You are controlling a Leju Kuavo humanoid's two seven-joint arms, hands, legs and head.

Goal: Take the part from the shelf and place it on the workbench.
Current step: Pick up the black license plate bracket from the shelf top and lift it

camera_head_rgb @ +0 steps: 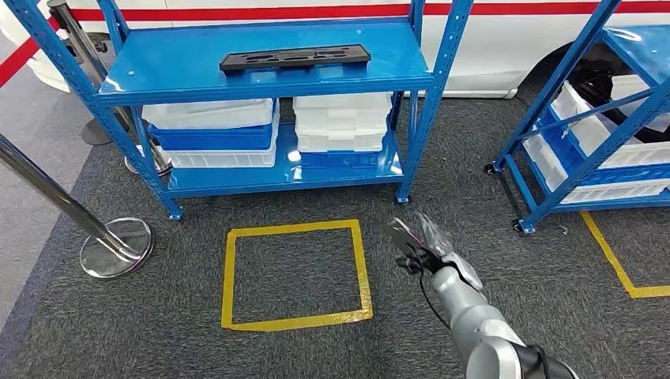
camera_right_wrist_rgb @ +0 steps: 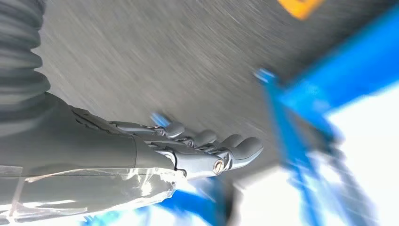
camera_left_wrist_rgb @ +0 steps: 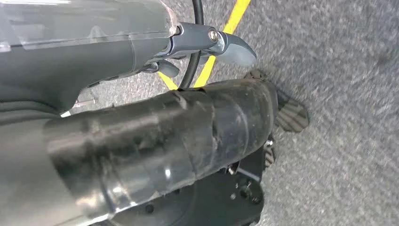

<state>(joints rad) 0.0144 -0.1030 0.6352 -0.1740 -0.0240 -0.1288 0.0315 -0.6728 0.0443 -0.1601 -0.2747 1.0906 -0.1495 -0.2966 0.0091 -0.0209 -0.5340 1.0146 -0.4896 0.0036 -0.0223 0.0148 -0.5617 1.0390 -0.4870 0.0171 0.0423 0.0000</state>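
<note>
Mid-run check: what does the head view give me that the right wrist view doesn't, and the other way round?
Head view alone: the black part lying flat on the top level of the blue shelf, white and blue bins stacked below it, the yellow taped square on the carpet, and a chrome stanchion base. Right wrist view alone: a close look at the right hand's fingers, extended side by side and holding nothing. Both share: the right hand, raised over the grey carpet, and blue shelf framing, blurred in the wrist view.
</note>
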